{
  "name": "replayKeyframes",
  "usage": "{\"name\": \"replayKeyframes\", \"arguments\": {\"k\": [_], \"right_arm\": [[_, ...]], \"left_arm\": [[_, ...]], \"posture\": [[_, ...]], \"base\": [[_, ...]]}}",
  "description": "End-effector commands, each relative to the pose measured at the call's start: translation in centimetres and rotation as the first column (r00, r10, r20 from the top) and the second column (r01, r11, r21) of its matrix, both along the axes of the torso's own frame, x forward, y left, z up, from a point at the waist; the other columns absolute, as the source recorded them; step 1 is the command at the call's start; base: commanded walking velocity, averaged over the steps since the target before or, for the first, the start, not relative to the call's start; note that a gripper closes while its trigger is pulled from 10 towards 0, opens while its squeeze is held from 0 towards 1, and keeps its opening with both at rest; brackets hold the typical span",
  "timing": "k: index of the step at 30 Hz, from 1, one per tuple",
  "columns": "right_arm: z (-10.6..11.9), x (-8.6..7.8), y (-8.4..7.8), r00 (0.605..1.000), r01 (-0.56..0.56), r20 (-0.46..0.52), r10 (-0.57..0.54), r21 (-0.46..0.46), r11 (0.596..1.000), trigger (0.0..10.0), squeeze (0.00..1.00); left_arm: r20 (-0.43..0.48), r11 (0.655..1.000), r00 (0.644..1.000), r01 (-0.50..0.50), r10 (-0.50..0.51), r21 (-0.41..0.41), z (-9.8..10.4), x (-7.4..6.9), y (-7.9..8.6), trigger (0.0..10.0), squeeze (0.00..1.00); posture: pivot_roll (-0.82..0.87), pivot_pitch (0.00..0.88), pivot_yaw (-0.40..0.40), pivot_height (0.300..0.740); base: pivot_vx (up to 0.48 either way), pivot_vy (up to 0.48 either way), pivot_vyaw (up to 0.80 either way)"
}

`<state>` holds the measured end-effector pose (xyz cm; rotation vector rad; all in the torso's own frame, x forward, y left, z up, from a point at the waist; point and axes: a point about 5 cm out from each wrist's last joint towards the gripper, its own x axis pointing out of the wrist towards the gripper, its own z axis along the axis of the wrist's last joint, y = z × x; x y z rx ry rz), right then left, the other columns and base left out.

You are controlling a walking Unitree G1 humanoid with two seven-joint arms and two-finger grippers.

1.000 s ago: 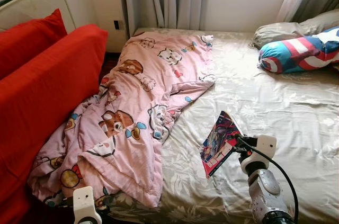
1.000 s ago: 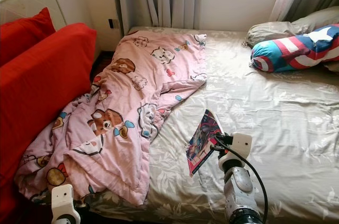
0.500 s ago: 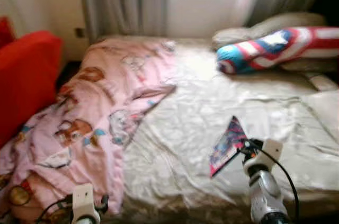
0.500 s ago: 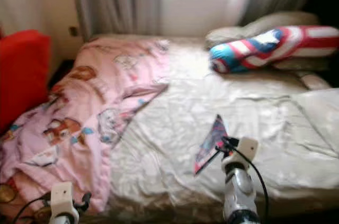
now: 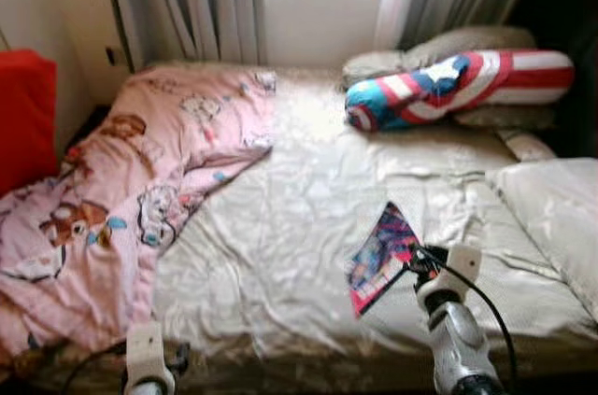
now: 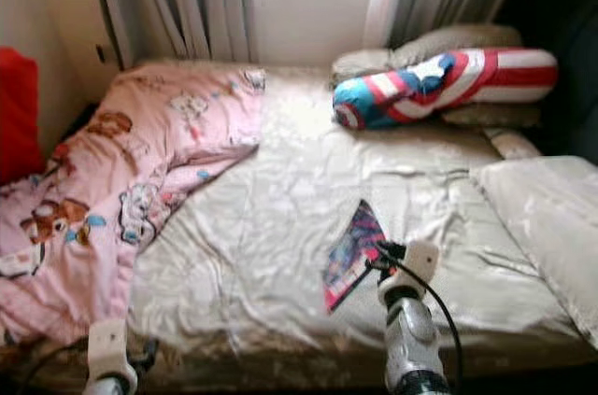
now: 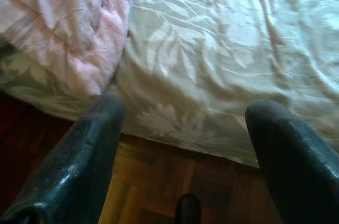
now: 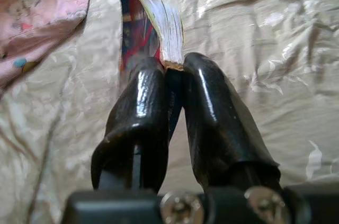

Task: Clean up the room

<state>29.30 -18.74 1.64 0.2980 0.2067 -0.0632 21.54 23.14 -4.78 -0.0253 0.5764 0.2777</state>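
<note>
The book (image 5: 381,258) is held up over the near edge of the bed (image 5: 308,180), pinched tight in the right tool (image 8: 170,73). The left tool (image 7: 183,139) hangs wide open with nothing in it, low by the bed's near edge. I think the tidying is only partly done. The book needs a home, and the pink blanket (image 5: 112,190) lies crumpled along the bed's left side.

Right pincer (image 8: 169,83) clamped, left pincer (image 7: 185,144) spread wide.
</note>
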Motion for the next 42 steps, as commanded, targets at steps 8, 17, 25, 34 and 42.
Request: {"name": "replayKeyframes", "arguments": {"k": [8,17,25,34,42], "right_arm": [[0.73,0.41,-0.44,0.999,0.026,0.04,-0.027,0.01,1.0,10.0,0.0],[0.72,0.4,-0.48,0.999,0.026,0.04,-0.027,0.01,1.0,10.0,0.0],[0.69,0.36,-0.59,0.999,0.029,0.038,-0.03,0.012,0.999,10.0,0.0],[0.61,0.35,-0.63,0.999,0.035,0.03,-0.036,0.013,0.999,10.0,0.0],[0.6,0.36,-0.64,0.999,0.042,0.031,-0.042,0.017,0.999,10.0,0.0]], "left_arm": [[-0.019,1.0,1.0,0.001,-0.001,0.0,-0.35,-0.52,-0.01,10.0,0.0],[-0.016,1.0,1.0,0.006,-0.006,0.004,-0.31,-0.47,-0.05,10.0,0.0],[-0.005,1.0,1.0,-0.001,0.001,-0.01,-0.28,-0.45,-0.1,10.0,0.0],[-0.003,0.999,1.0,-0.01,0.01,-0.034,-0.34,-0.58,0.0,10.0,0.0],[-0.006,0.999,1.0,0.011,-0.011,-0.033,-0.39,-0.6,-0.16,10.0,0.0]], "posture": [[-0.05,0.0,-0.029,0.74],[-0.05,0.0,-0.03,0.74],[-0.05,0.0,-0.032,0.74],[-0.05,0.0,-0.035,0.74],[-0.05,0.0,-0.033,0.74]], "base": [[0.0,-0.472,0.17],[0.0,-0.472,0.0],[0.0,-0.195,0.0],[0.0,0.0,0.0],[0.03,0.0,0.0]]}}
